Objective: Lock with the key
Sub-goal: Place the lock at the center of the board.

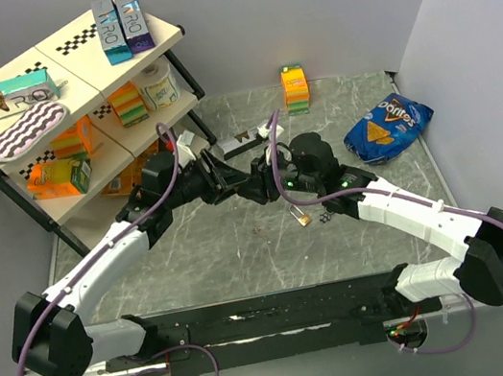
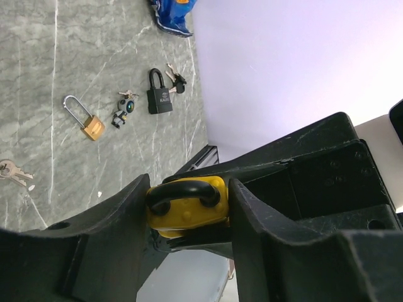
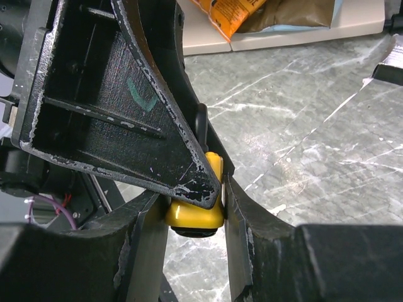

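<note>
The lock [image 2: 189,217] has a yellow body and a black curved shackle. It is held above the table between both grippers. My left gripper [image 2: 186,201] is shut on its sides, shackle facing the camera. My right gripper [image 3: 194,220] is shut across the lock's [image 3: 195,214] lower end, with a left finger [image 3: 157,107] overlapping it. In the top view the two grippers [image 1: 249,186] [image 1: 268,185] meet at mid-table and hide the lock. The key bunch [image 2: 12,170] lies loose on the table, seen as small specks in the top view [image 1: 257,230].
A brass padlock with a long silvery shackle [image 2: 88,123] [image 1: 300,216], a small keychain figure [image 2: 124,110] and an all-black padlock with keys [image 2: 158,97] lie on the table. A Doritos bag [image 1: 387,125], an orange box [image 1: 294,88] and a stocked shelf rack [image 1: 168,35] stand behind.
</note>
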